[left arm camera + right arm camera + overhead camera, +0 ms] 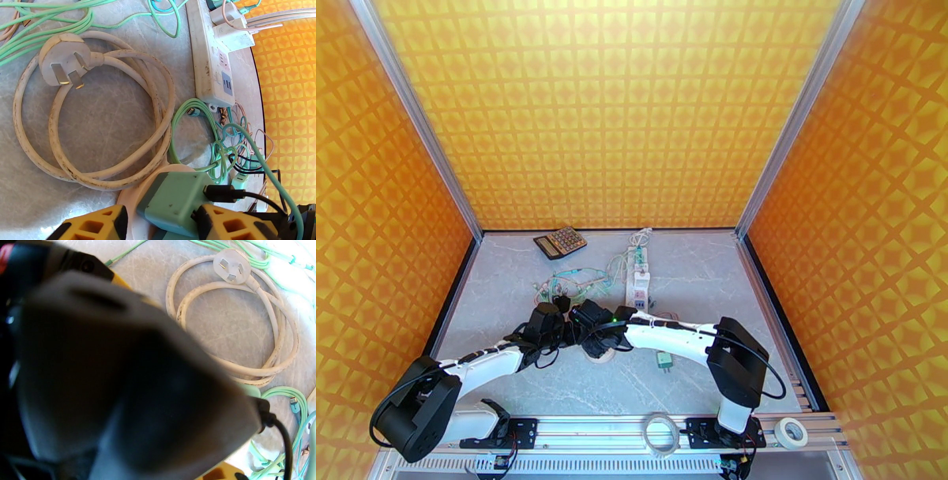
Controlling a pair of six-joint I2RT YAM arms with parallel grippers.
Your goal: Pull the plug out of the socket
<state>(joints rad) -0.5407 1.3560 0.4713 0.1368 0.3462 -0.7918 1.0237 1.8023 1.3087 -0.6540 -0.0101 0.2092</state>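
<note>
One black plug [221,193] is seated in one mint-green socket cube [173,201], lying crosswise in the left wrist view, cable end rightward. The cube is pinched by the left fingers [98,225]; the right fingers [219,473] are pressed together.

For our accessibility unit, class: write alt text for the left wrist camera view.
The left end effector, yellow fingers either side, clamps a mint-green socket block with a black plug in its side. Beyond on the grey table lie a coiled white plug lead, a white power strip and tangled green cables.
</note>
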